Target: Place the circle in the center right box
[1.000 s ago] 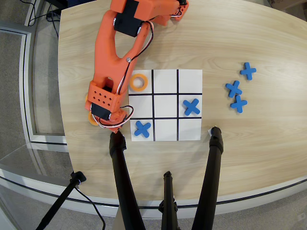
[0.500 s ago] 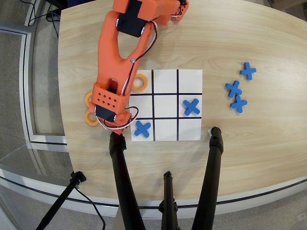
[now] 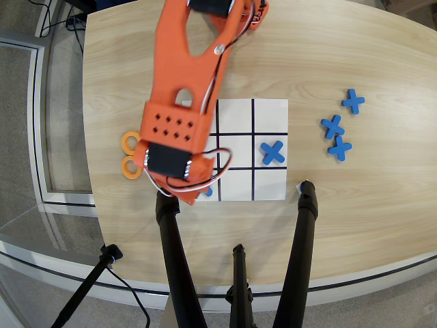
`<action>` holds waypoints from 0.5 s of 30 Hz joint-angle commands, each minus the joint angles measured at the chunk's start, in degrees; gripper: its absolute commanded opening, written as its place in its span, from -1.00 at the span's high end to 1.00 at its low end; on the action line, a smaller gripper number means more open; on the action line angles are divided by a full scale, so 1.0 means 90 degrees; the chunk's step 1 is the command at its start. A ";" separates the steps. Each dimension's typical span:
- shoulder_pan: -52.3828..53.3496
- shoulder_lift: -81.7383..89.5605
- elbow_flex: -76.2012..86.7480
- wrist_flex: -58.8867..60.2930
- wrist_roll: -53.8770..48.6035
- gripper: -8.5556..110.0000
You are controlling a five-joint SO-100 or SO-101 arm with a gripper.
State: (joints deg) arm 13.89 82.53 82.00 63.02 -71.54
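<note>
The arm has risen toward the camera since the earlier frame, now covering the board's left column. The hand is hidden beneath it; whether it grips cannot be told. Two orange circles lie on the desk beside the board.

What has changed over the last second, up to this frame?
The orange arm swung rightward over the board's left column, looming larger as if raised, now hiding the ring and most of the blue cross there. Its claw is hidden; no grasp is visible. Two rings beside the board, the right-column cross and three spare crosses stayed put.
</note>
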 commanded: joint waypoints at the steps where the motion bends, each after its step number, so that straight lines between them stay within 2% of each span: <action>1: -0.0439 0.1240 0.0557 0.0127 0.0029 0.86; 7: -0.1084 0.2305 0.2285 -0.0146 -0.0029 0.86; 15: -0.0908 0.2070 0.3906 -0.1846 -0.0244 0.86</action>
State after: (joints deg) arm 4.31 101.34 115.66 50.19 -72.86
